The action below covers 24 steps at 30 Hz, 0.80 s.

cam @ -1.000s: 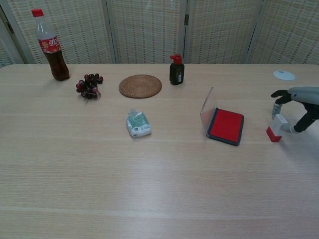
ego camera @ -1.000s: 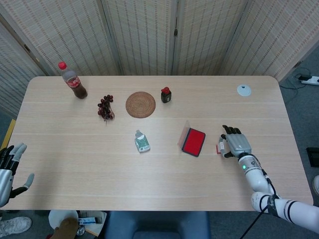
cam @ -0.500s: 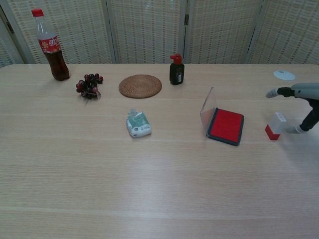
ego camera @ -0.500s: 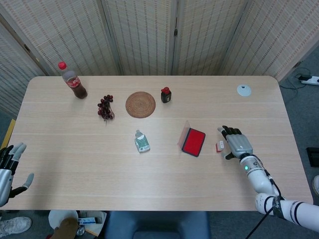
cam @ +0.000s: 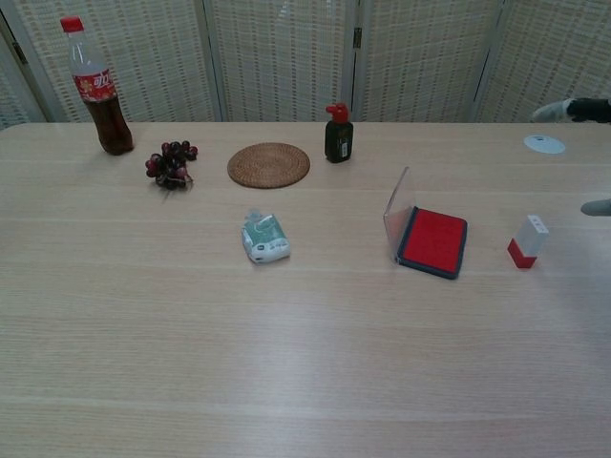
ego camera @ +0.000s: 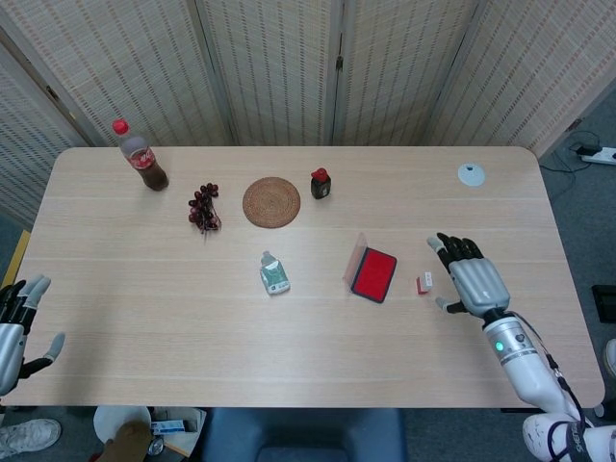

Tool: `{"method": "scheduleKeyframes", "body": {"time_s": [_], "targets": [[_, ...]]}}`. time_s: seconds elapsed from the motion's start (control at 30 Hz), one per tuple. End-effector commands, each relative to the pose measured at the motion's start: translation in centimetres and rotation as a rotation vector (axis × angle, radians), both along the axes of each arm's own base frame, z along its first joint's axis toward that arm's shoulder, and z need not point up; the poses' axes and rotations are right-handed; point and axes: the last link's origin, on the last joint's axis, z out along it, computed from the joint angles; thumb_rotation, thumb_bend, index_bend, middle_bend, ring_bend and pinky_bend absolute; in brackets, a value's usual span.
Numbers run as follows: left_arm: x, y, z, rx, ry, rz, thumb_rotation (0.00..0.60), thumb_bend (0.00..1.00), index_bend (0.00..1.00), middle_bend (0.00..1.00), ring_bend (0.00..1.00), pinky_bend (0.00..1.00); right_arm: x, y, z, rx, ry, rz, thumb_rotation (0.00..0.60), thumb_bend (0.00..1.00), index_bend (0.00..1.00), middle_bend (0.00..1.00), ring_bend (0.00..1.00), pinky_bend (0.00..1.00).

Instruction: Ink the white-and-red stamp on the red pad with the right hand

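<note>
The white-and-red stamp (ego camera: 423, 283) (cam: 526, 241) stands on the table just right of the red ink pad (ego camera: 373, 274) (cam: 433, 241), whose clear lid is tipped up on its left side. My right hand (ego camera: 472, 277) hovers to the right of the stamp, fingers spread, holding nothing; in the chest view only its fingertips (cam: 573, 109) show at the right edge. My left hand (ego camera: 17, 322) hangs open off the table's left front corner, far from everything.
A cola bottle (ego camera: 141, 157), a bunch of dark grapes (ego camera: 204, 208), a woven coaster (ego camera: 271, 202) and a small dark bottle with a red cap (ego camera: 320, 183) line the back. A green-white packet (ego camera: 274, 273) lies mid-table. A white disc (ego camera: 471, 174) sits back right.
My right hand has let go of the stamp, opened, and lifted away to the right. The stamp stays standing beside the pad.
</note>
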Motion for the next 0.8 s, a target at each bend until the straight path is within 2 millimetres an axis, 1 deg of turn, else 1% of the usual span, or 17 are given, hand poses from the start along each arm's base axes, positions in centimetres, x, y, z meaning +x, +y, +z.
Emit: {"method": "scheduleKeyframes", "body": {"time_s": [0.03, 0.1, 0.23, 0.37, 0.4, 0.53, 0.67, 0.8], "targets": [[-0.2, 0.6, -0.2, -0.009, 0.005, 0.020, 0.600, 0.36, 0.00, 0.00, 0.00, 0.00, -2.6, 4.4, 2.6, -0.117, 0.091, 0.042, 0.600, 0.21, 0.00, 0.00, 0.00, 0.00], [-0.4, 0.9, -0.3, -0.019, 0.008, 0.038, 0.600, 0.36, 0.00, 0.00, 0.00, 0.00, -4.4, 5.9, 2.8, -0.166, 0.129, 0.052, 0.600, 0.21, 0.00, 0.00, 0.00, 0.00], [-0.6, 1.2, -0.4, -0.025, 0.011, 0.055, 0.600, 0.36, 0.00, 0.00, 0.00, 0.00, -7.3, 8.1, 2.7, -0.251, 0.159, 0.071, 0.600, 0.21, 0.00, 0.00, 0.00, 0.00], [-0.5, 1.3, -0.6, -0.028, 0.021, 0.056, 0.600, 0.36, 0.00, 0.00, 0.00, 0.00, -9.1, 9.5, 2.7, -0.319, 0.182, 0.091, 0.600, 0.21, 0.00, 0.00, 0.00, 0.00], [-0.4, 1.4, -0.6, -0.027, 0.025, 0.051, 0.600, 0.36, 0.00, 0.00, 0.00, 0.00, -9.2, 9.7, 2.7, -0.315, 0.206, 0.099, 0.600, 0.21, 0.00, 0.00, 0.00, 0.00], [-0.3, 1.4, -0.9, -0.031, 0.048, 0.037, 0.600, 0.36, 0.00, 0.00, 0.00, 0.00, -8.6, 10.0, 3.0, -0.357, 0.221, 0.139, 0.600, 0.21, 0.00, 0.00, 0.00, 0.00], [-0.8, 1.8, -1.2, -0.049, 0.052, 0.066, 0.600, 0.36, 0.00, 0.00, 0.00, 0.00, -8.8, 10.1, 2.8, -0.336, 0.197, 0.121, 0.600, 0.21, 0.00, 0.00, 0.00, 0.00], [-0.6, 1.8, -1.3, -0.050, 0.053, 0.058, 0.600, 0.36, 0.00, 0.00, 0.00, 0.00, -9.1, 9.8, 2.7, -0.326, 0.195, 0.108, 0.600, 0.21, 0.00, 0.00, 0.00, 0.00]]}}
